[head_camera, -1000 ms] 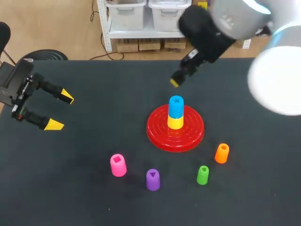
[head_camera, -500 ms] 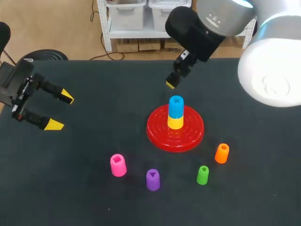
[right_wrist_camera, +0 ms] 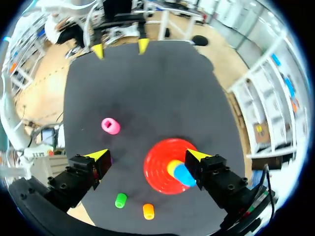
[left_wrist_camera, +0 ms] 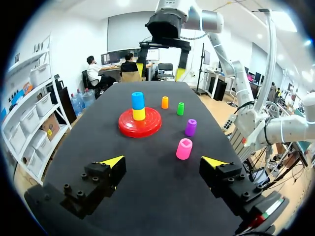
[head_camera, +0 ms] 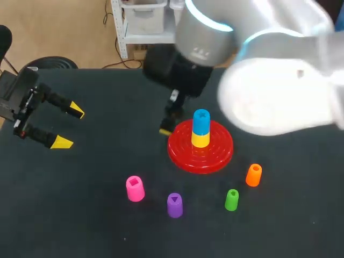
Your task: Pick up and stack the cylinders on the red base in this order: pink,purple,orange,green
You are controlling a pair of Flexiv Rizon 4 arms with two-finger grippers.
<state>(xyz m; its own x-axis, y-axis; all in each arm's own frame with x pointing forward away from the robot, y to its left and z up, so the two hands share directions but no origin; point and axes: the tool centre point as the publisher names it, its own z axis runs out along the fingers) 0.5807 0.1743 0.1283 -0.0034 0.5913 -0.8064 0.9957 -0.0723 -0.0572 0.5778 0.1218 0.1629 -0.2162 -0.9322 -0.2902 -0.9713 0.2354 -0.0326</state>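
Carrying a yellow cylinder (head_camera: 200, 140) under a blue cylinder (head_camera: 201, 122), the round red plastic base (head_camera: 180, 146) sits on the worktop (head_camera: 102, 226); pink cylinder (head_camera: 134, 188), purple cylinder (head_camera: 174, 205), green cylinder (head_camera: 231, 199) and orange cylinder (head_camera: 253, 174) stand nearer. Left fingers (head_camera: 63, 142) and right fingers (right_wrist_camera: 100, 157) spread wide, empty.

Blue cylinder (head_camera: 201, 122) atop yellow cylinder (head_camera: 200, 140) (black table (head_camera: 80, 204)).

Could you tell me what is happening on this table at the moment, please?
The job here is stacking small cylinders on a red base. The base already carries a yellow cylinder with a blue one on top. The pink, purple, green and orange cylinders stand loose on the table, none picked up yet. The right tool hangs open above the base's rim, holding nothing. The left tool sits open and empty at the table's far left.
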